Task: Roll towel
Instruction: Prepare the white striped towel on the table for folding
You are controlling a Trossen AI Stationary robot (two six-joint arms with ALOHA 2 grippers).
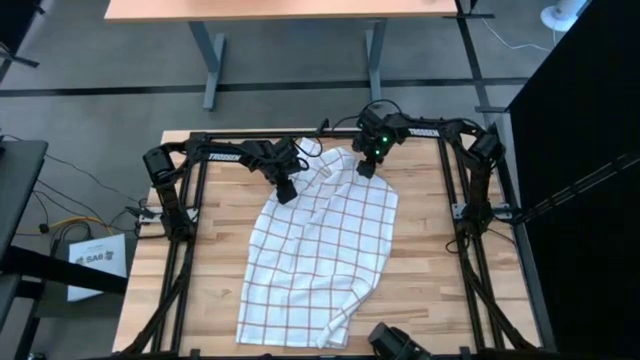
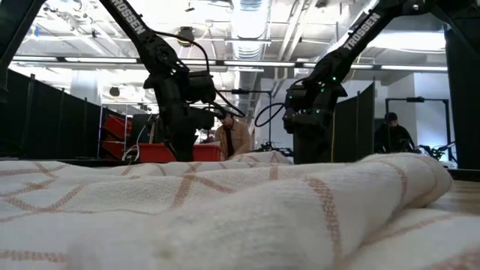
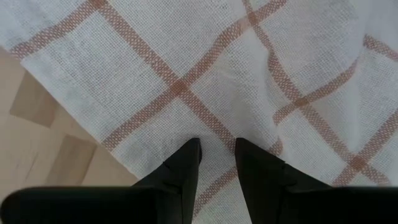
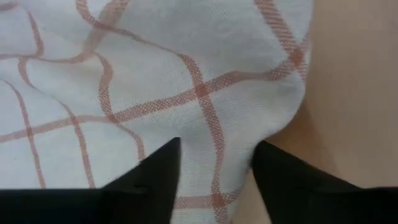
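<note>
The white towel (image 1: 320,250) with its reddish-brown grid lies spread on the wooden table, running from the far middle toward the near left. Its near end fills the low view as a rumpled fold (image 2: 225,202). My left gripper (image 1: 287,192) is down at the towel's far left edge, with its fingers close together on the cloth (image 3: 186,81). My right gripper (image 1: 366,168) is down at the towel's far right corner, with its fingers open over smooth cloth. My left gripper is not yet pinching the towel near its far left edge (image 3: 217,134); there is a small gap between its two fingers, which come from above and point down. The cloth around them lies flat on the table. One layer or several, I cannot tell. My right gripper reaches for the towel at the far right corner (image 4: 214,134) with its two fingers open, from above. The towel's side edge (image 4: 292,118) is drawn in toward one finger, and the cloth between the fingers is smooth.
Black frame rails (image 1: 180,250) run along the table's left, right and far sides. A dark camera mount (image 1: 395,345) sits at the near edge. Bare wood (image 1: 440,260) shows right of the towel. People stand in the room behind (image 2: 234,139).
</note>
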